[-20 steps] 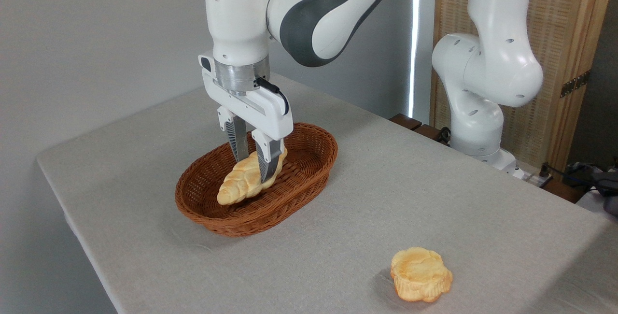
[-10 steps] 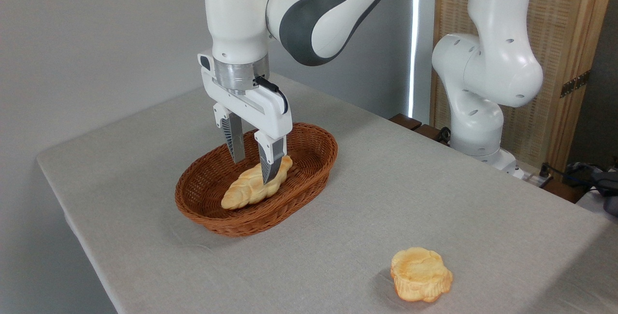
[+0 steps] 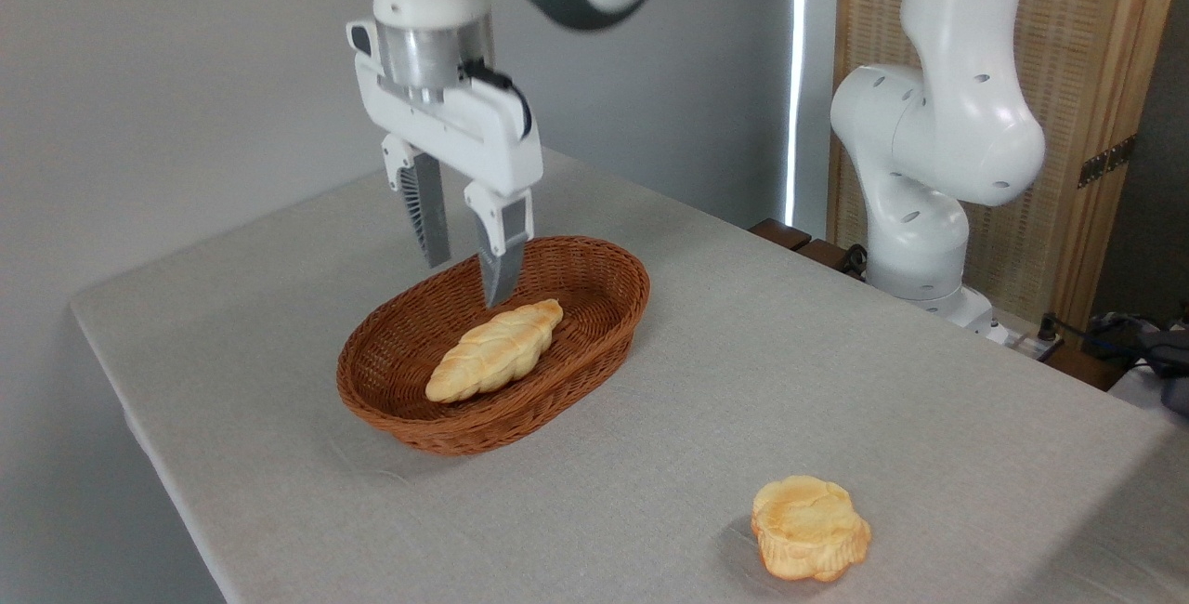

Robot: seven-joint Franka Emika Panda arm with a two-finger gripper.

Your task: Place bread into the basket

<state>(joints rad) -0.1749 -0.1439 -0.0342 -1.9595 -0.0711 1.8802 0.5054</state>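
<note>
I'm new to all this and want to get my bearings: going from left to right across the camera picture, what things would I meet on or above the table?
The basket with the bread lying in it and the open gripper hanging above it, then the round bun on the table, then the robot's white base.

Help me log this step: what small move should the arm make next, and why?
Probably lift straight up and away, with nothing more to grasp. The bread lies inside the basket, and the gripper hangs open above it, touching nothing. The round bun on the table isn't part of this job.
</note>
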